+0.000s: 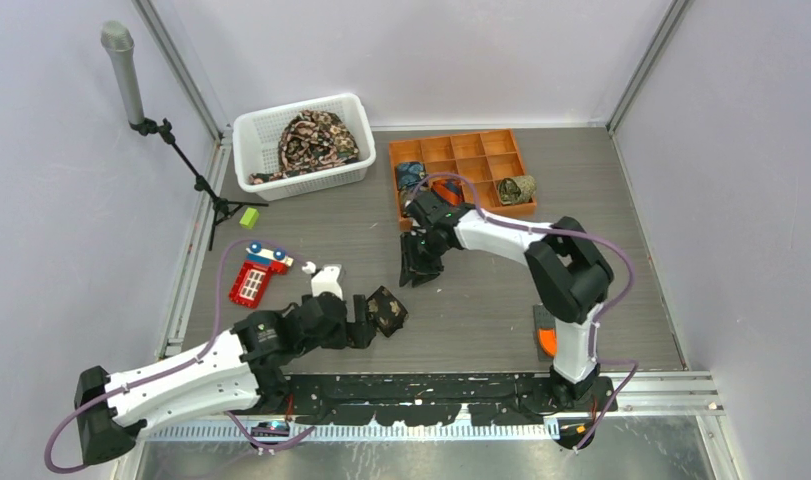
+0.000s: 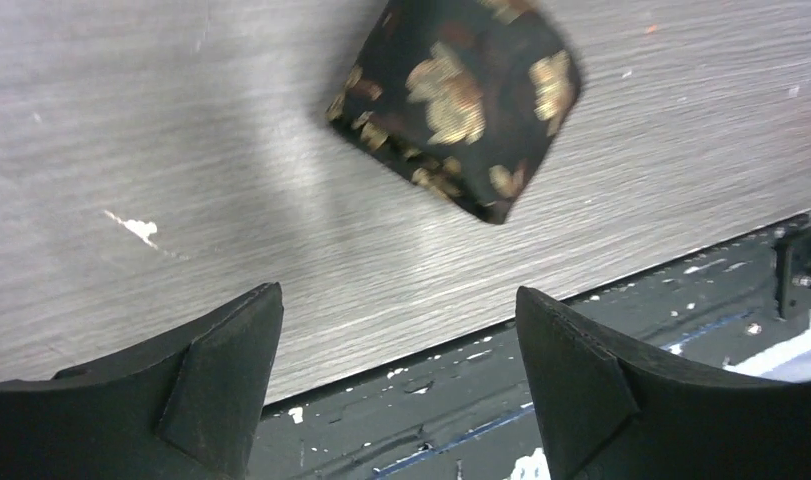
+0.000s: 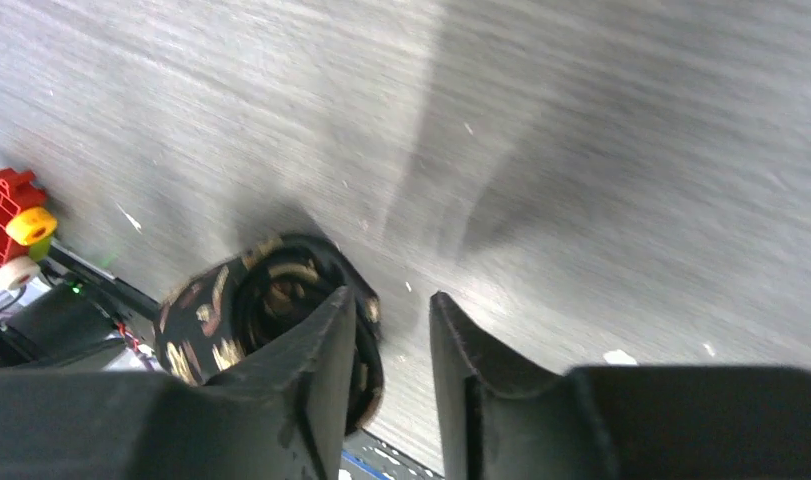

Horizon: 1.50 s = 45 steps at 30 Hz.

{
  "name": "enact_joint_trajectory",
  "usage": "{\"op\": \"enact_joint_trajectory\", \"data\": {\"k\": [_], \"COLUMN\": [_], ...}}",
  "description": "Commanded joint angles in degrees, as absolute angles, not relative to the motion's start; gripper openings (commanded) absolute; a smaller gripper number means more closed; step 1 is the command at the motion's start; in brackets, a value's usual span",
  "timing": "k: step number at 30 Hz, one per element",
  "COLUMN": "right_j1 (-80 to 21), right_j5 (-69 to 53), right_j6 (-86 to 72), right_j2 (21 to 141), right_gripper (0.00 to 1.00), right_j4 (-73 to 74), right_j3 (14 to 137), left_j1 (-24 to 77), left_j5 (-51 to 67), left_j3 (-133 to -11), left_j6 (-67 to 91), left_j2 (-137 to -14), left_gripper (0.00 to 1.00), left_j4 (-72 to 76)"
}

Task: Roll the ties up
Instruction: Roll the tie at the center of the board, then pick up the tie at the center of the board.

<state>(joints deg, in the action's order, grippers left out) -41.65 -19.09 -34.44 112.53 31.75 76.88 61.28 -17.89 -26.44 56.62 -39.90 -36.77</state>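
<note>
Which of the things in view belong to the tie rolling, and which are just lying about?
Part of the job:
- rolled tie on the table
- heap of ties in the white basket
- finished rolls in the orange tray

Just lying about:
- red toy bus
- green block
- microphone stand
</note>
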Motion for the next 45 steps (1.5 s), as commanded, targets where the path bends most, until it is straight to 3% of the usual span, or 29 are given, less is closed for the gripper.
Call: {"op": "enact_joint_trajectory", "data": {"k": [1, 9, 17, 23, 31, 45], "right_j1": [-40.9, -40.9, -40.9, -41.0, -42.0, -41.9], "right_j5": [-14.5, -12.9, -15.9, -21.5, -25.2, -25.0], "right_j6": [-36.6, -45.2, -49.9, -50.6, -53.9, -52.8], "right_j2": [100.8, 82.7, 71.1, 68.0, 71.1, 72.2], "right_gripper": [0.43, 0.66, 0.67, 0.77, 0.78, 0.79], "right_j4": [30.1, 17.6, 10.7, 3.8, -6.0, -6.6], "right_j3": [70.6, 47.8, 36.0, 32.5, 29.0, 29.4], "left_j1": [58.6, 40.6, 23.4, 23.0, 23.0, 25.5], "left_j5": [-15.3, 7.2, 32.6, 34.2, 34.9, 33.3], "left_j3": [-35.1, -45.1, -47.7, -44.9, -39.4, -26.3], "left_j6": [45.3, 26.3, 22.4, 26.6, 33.0, 49.7], "left_j2": [-41.4, -52.5, -66.3, -71.8, -75.9, -65.0], "left_gripper": [0.9, 0.96, 0.95, 0.93, 0.9, 0.93], "left_j4": [-41.6, -40.1, -34.1, -28.5, -18.3, -5.5]}}
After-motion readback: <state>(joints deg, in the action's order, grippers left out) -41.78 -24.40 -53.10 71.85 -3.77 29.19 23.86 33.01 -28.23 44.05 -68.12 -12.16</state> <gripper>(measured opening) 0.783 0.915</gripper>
